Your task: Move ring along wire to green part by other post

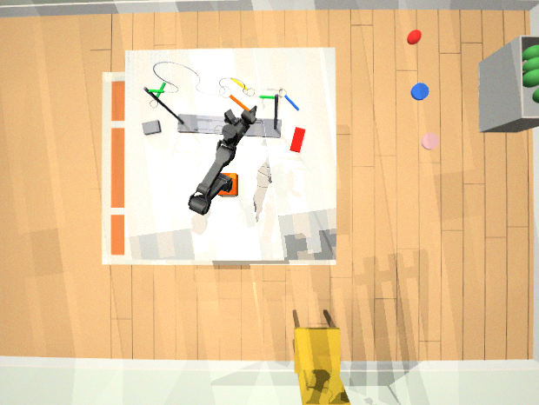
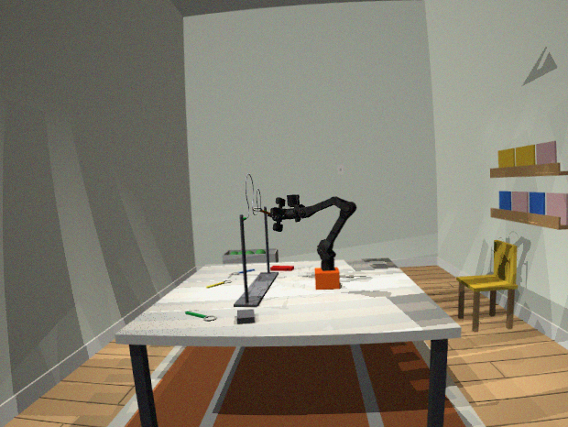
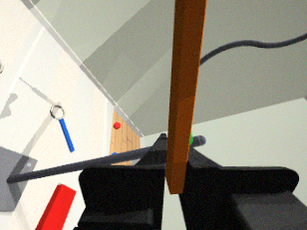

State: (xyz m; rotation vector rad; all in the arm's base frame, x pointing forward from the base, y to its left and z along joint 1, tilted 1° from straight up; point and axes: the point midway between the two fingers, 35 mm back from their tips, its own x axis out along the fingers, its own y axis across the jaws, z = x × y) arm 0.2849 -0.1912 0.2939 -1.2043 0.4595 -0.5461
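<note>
Orange handle upright between the closed black pincer jaws, dark post behind.

The wire spans two posts on the table. The gripper holds the handle between the posts.
</note>
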